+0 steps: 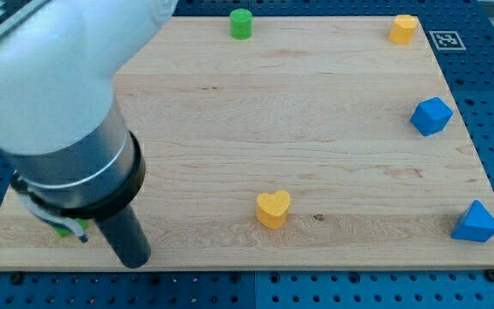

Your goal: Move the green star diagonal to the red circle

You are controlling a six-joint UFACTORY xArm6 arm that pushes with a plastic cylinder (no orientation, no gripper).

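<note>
Green star (62, 228) shows only as a sliver of green at the near left corner of the wooden surface (341, 163), tucked under the arm's collar; its shape cannot be made out from here. The arm ends in a plain dark rod rather than a claw, so it has nothing to open or close and it holds nothing. The rod's tip (135, 263) comes down close to the near edge of the surface, just right of the green sliver and a little nearer than it. Whether the two touch cannot be told, as the arm covers the gap.

The arm (50, 94), white above and grey and black at the collar, fills the left of the scene and hides that part of the surface.

A yellow heart (273, 209) lies to the right of the tip, well apart from it, about midway along the near side. At the near right corner sits a blue triangular block (475, 223). Farther back along the right edge is a blue block (431, 116) with angled faces, well apart from the first.

A yellow block (403, 28), its shape hard to read, stands at the far right corner. A green cylinder (241, 24) stands upright at the far edge near the middle, well apart from the yellow block. All five of these blocks stand alone, none touching another.

The surface rests on a blue perforated bench (487, 103), where a black-and-white marker tag (447, 39) lies just beyond the far right corner.
</note>
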